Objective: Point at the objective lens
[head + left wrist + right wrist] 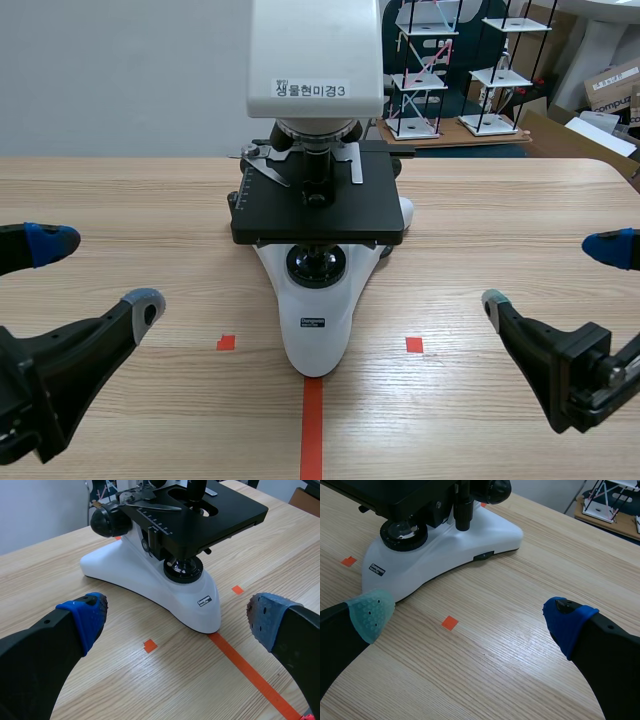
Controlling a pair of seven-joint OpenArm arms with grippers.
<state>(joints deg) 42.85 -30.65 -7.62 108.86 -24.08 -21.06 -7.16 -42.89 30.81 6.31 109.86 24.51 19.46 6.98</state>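
At the near left edge of the desk (pixel 500 200), the left end effector (pixel 98 274) hung low with its fingers spread wide and nothing between them. One tip carried a blue pad (pixel 50 243) and the other a grey one (pixel 145 305). A small red tape square (pixel 226 342) lay just beyond it toward the middle.

The microscope (pixel 315 320) stood at the centre, its white base pointing at the robot and its nose resting on the end of a red tape line (pixel 312 430). A round light port (pixel 316 265) sat in the base under the black stage (pixel 370 215). The objective lens (pixel 316 170) hung as a short dark barrel under the white head, just above the middle of the stage. It was well apart from both end effectors, farther across the desk and higher than either, roughly midway between them. From the left wrist view it lay ahead of the open fingers, past the base and over the stage. A label with printed characters (pixel 311 89) sat on the head.

A second red square (pixel 414 344) lay right of the base. At the near right, the right end effector (pixel 552 275) was likewise opened wide and held nothing, clear of the microscope.
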